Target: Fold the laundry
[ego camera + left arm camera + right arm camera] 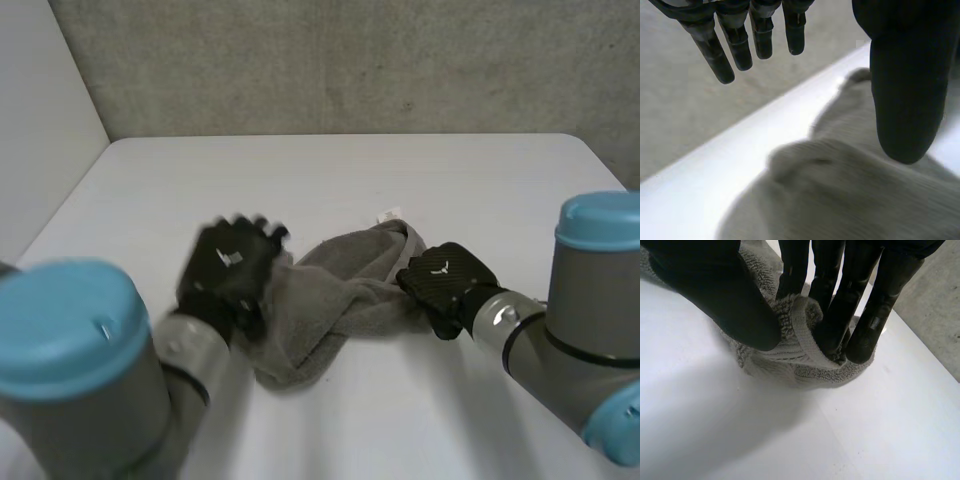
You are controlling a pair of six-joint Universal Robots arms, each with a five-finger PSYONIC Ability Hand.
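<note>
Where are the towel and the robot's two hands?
towel [330,300], head view, on its bunched grey middle.
left hand [228,268], head view, on the back of the hand.
right hand [447,275], head view, on the back of the hand.

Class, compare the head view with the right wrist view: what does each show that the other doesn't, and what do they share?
Head view: both arms, the left hand over one end of the grey towel, and a white tag. Right wrist view: how the right hand grips, thumb and fingers pinching the towel's hemmed edge. Shared: towel, right hand, white table.
</note>
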